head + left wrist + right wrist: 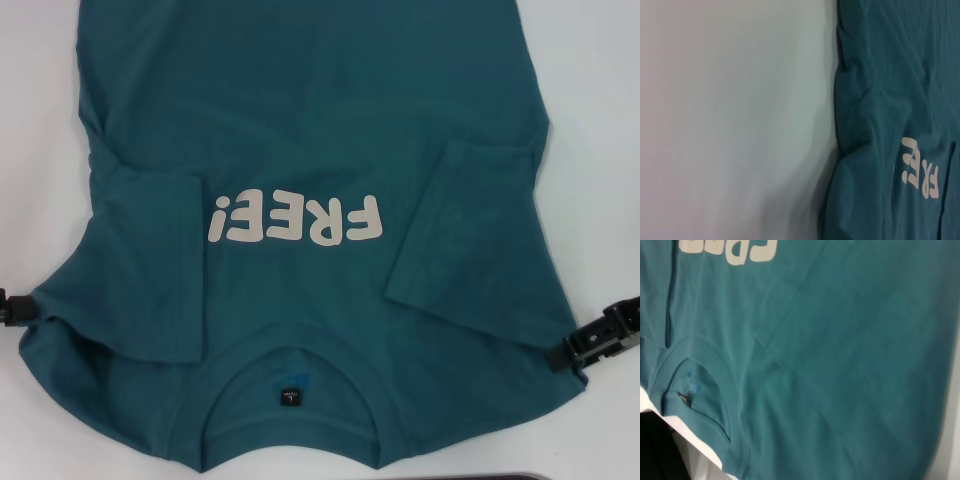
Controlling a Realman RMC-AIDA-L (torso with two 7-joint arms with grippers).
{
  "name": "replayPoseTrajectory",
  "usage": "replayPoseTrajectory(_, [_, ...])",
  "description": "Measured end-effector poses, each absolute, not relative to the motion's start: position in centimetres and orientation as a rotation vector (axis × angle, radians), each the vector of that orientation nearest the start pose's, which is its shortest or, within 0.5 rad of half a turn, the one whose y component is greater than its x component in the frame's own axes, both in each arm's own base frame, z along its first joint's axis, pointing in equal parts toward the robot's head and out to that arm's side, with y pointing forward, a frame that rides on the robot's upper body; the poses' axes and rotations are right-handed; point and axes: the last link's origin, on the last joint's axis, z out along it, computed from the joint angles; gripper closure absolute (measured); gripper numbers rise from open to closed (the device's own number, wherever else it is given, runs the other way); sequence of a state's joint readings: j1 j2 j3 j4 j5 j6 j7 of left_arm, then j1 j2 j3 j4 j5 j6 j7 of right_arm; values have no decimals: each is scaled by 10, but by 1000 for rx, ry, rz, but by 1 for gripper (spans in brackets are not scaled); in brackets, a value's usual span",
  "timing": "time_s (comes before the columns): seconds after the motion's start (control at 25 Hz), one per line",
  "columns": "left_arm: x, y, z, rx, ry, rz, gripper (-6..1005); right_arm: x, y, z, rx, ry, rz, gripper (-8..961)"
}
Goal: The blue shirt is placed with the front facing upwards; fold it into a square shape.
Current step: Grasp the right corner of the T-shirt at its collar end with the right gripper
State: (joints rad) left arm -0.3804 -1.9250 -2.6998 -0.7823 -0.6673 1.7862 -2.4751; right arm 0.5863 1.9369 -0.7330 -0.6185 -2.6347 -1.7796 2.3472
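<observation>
Sleeves already folded in over the blue shirt (300, 130), flat on the desk (600, 150), front up — lengthwise folds not yet done. Left claw (12, 308) and right claw (600, 338) at the shoulder edges, grip impossible to tell.

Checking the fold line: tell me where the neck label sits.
In the head view the neck label sits inside the collar of the blue shirt, near the bottom centre, below the FREE lettering.
</observation>
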Motion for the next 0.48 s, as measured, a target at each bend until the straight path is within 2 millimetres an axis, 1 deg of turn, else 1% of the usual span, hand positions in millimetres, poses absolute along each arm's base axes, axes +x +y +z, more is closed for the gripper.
replayPoseTrajectory(0.2, [-367,253,86,2146,2454,360,949,319,285,25,-2495,2037,-280,304])
replayPoseTrajectory(0.48, [-367,253,86,2144,2455,362,948,315,287,22,-2512,2034,-264,304])
